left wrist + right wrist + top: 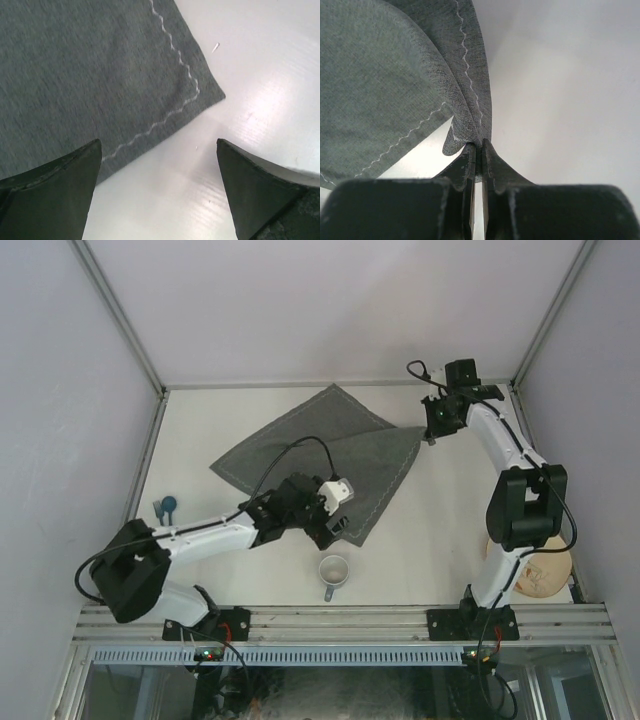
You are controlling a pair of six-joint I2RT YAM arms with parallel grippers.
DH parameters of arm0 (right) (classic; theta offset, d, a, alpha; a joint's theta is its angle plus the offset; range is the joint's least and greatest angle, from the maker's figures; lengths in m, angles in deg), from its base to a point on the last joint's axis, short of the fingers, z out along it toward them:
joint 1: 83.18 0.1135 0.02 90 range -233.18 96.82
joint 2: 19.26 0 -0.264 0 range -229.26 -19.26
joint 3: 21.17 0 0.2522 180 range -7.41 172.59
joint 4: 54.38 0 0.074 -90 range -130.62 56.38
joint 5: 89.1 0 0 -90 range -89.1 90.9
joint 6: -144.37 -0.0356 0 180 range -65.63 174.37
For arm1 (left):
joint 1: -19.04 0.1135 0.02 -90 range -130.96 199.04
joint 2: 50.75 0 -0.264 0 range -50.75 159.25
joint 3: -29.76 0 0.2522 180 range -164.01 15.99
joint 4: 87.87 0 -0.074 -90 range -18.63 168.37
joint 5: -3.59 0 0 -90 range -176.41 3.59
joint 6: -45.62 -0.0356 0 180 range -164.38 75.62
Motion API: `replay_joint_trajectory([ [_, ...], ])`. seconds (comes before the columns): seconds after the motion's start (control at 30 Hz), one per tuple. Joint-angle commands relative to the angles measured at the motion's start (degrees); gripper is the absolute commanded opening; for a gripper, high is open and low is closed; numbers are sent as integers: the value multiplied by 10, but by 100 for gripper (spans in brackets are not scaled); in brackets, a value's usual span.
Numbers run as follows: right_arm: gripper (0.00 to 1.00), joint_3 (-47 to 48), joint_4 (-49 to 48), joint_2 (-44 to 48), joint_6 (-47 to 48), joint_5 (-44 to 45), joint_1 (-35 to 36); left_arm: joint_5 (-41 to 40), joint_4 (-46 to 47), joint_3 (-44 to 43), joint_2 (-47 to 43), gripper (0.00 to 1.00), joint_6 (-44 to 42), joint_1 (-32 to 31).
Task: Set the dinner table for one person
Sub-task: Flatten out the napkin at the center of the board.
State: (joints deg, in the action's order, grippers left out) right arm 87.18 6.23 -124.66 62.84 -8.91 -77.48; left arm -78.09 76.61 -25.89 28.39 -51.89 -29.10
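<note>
Pinching a corner of the grey cloth, the right gripper is seen closed at upper right of the top view, likely so the fabric can be pulled flat; the left gripper is held wide apart above the lower corner; the dinner table is spread beneath, mid-frame

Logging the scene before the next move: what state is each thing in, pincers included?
left pincer: open, holding nothing, over the cloth's near edge.
right pincer: shut on the cloth's far right corner.
cloth: pinched corner raised and creased, the rest lying on the dinner table.
mug: upright, looks empty.
</note>
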Motion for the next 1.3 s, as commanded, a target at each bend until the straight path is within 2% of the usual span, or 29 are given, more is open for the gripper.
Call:
replay_joint_trajectory([
  [0.0,0,-22,-21,42,6,-8,-5,28,-1,-92,42,100,-17,-5],
  [0.23,0,-52,-25,63,4,-12,-8,25,1,-169,119,100,-1,-36],
  [0.37,0,-55,-17,69,6,-10,-8,46,-30,-197,156,100,-9,-64],
  [0.5,0,-51,-16,67,9,-8,-9,70,-65,-196,165,100,-23,-85],
  [0.63,0,-42,-12,59,8,-10,-9,56,-78,-188,181,96,-25,-88],
  [0.87,0,-42,-10,64,2,-20,-8,26,-69,-188,216,89,26,-89],
  [1.17,0,-55,-6,91,5,-25,-9,-9,-50,-222,262,86,34,-92],
  [1.27,0,-58,-5,95,5,-26,-9,-12,-50,-232,274,83,34,-92],
])
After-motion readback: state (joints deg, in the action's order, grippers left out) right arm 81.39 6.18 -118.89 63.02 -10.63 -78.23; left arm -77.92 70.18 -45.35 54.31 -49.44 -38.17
